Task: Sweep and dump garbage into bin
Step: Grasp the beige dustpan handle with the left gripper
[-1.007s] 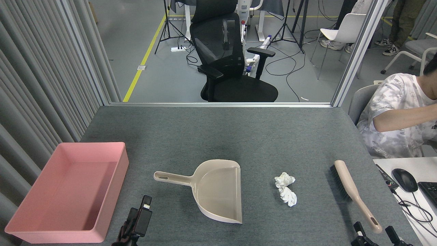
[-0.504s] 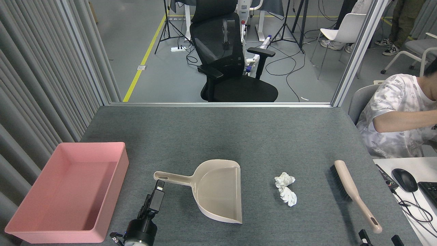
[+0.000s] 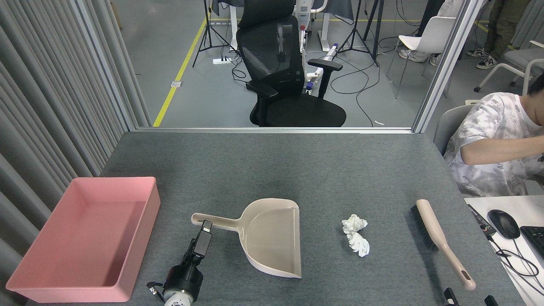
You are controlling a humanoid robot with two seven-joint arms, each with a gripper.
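Two crumpled white tissue wads, the garbage, lie on the grey table right of the beige dustpan. The pink bin stands at the front left and holds nothing. A beige brush with black bristles lies at the right. My left gripper reaches up from the bottom edge, its tip right at the dustpan handle; it is seen edge-on, so its state is unclear. Only the two fingertips of my right gripper show at the bottom right edge, spread apart just below the brush handle's end.
A person in a patterned shirt sits at the right by a white desk with a mouse and cables. A black office chair stands beyond the table's far edge. Grey curtain panels line the left side.
My left arm has come forward and right, bringing its gripper tip up to the dustpan handle. My right gripper has dropped lower toward the bottom edge. The objects have not moved.
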